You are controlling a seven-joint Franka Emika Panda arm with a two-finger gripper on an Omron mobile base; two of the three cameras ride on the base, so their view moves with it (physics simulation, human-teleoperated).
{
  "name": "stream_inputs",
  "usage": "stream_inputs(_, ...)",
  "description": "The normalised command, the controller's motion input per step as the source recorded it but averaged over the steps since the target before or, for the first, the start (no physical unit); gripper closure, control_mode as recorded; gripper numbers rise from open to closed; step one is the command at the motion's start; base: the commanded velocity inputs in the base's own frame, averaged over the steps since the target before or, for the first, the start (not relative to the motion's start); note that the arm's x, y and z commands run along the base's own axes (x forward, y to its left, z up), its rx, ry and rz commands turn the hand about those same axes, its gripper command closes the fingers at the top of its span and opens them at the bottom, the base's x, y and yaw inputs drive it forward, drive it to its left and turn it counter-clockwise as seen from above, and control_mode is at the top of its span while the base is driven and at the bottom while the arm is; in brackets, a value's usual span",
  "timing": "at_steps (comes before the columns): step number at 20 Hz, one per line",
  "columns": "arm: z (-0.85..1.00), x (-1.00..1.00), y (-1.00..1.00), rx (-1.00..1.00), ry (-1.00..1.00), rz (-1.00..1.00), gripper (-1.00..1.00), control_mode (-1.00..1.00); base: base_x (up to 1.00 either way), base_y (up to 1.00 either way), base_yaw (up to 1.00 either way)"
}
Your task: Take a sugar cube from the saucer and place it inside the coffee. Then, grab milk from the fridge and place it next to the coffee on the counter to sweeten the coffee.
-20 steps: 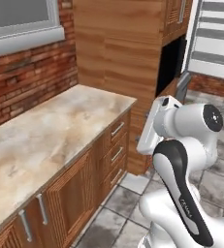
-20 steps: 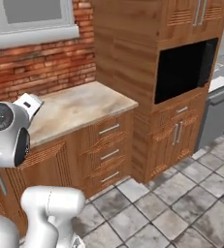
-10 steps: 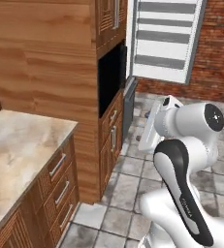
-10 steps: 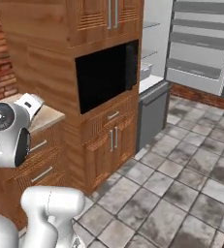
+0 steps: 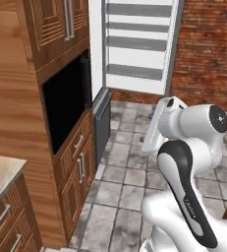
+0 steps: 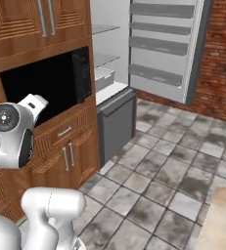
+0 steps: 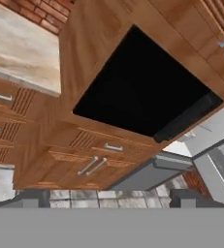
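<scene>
Pincer [image 7: 106, 197] tips before black microwave [image 7: 142, 94].

Kitchen: open fridge [image 6: 163, 49], microwave [image 6: 46, 83], wooden cabinets [image 5: 16, 123].

A tall wooden cabinet [image 6: 21, 22] holds a black microwave [image 6: 51, 80] in its open niche; steel bar handles [image 5: 80, 167] run down the lower doors; grey stone floor tiles [image 6: 173, 171] spread below; a red brick wall [image 5: 208, 44] stands behind.

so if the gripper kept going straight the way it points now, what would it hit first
Probably the black microwave set in the tall brown wooden cabinet; the hand view centres on its dark front. Depth is unclear, and the gripper looks well short of it.
</scene>
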Motion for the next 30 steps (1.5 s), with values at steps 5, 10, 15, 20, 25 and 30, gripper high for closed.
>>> stream_inputs(5,0.00,0.00,0.00,0.00,0.00,0.00,-1.00,1.00,1.00,-0.74,-0.03)
stream_inputs(10,0.00,0.00,0.00,0.00,0.00,0.00,-1.00,1.00,1.00,-0.67,-0.02)
stream_inputs(15,0.00,0.00,0.00,0.00,0.00,0.00,-1.00,1.00,1.00,-0.50,-0.01)
stream_inputs(20,0.00,0.00,0.00,0.00,0.00,0.00,-1.00,1.00,1.00,-0.36,0.25)
stream_inputs(25,0.00,0.00,0.00,0.00,0.00,0.00,-1.00,1.00,1.00,-0.34,0.59)
stream_inputs(30,0.00,0.00,0.00,0.00,0.00,0.00,-1.00,1.00,0.98,-0.38,0.68)
